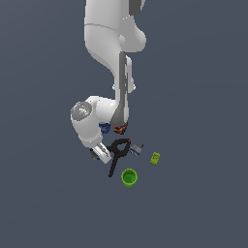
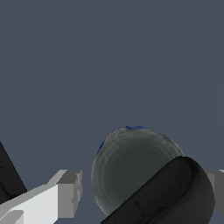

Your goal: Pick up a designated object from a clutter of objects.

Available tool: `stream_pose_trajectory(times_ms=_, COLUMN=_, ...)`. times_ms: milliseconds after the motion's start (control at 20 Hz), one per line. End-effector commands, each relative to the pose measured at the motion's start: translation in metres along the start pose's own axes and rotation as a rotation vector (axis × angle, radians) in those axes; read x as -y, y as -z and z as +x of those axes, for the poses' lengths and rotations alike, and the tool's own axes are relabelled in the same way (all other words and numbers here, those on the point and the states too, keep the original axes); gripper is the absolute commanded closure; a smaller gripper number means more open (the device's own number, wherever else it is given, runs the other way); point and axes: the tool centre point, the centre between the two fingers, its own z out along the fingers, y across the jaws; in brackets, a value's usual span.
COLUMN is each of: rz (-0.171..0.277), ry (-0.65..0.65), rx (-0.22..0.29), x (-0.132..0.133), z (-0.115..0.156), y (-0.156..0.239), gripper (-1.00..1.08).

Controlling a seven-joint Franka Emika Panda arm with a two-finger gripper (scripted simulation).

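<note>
The designated object [image 2: 127, 168], a squat round can with a silvery-grey top and a thin blue rim, fills the lower middle of the wrist view. My gripper [image 2: 142, 192] is open right above it, with one grey fingertip [image 2: 69, 192] to one side and the other [image 2: 217, 186] to the opposite side, and a small gap showing beside the first. A black clamp handle [image 2: 168, 197] crosses over part of the can's top. In the exterior view my gripper [image 1: 100, 152] is low at the clutter's left edge and partly hides the can.
The large black clamp [image 1: 118, 154] lies just to the exterior view's right of my hand. A taller blue can [image 1: 104, 128] and a reddish item [image 1: 119, 128] stand behind. A small blue-grey item [image 1: 137, 149], a green block [image 1: 155, 158] and a green cup [image 1: 129, 177] lie further right.
</note>
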Motion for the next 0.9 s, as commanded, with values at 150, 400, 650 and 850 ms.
stream_pose_trajectory(times_ms=150, rz=0.0, ry=-0.002, rx=0.0, x=0.0, z=0.0, y=-0.02, gripper=-0.92)
stream_pose_trajectory(times_ms=400, rz=0.0, ry=-0.002, rx=-0.001, x=0.0, z=0.001, y=-0.022, gripper=1.08)
stream_pose_trajectory(times_ms=650, rz=0.0, ry=-0.002, rx=-0.001, x=0.0, z=0.001, y=-0.022, gripper=1.08)
stream_pose_trajectory(times_ms=850, rz=0.005, ry=-0.006, rx=-0.008, x=0.0, z=0.004, y=-0.018, gripper=1.08)
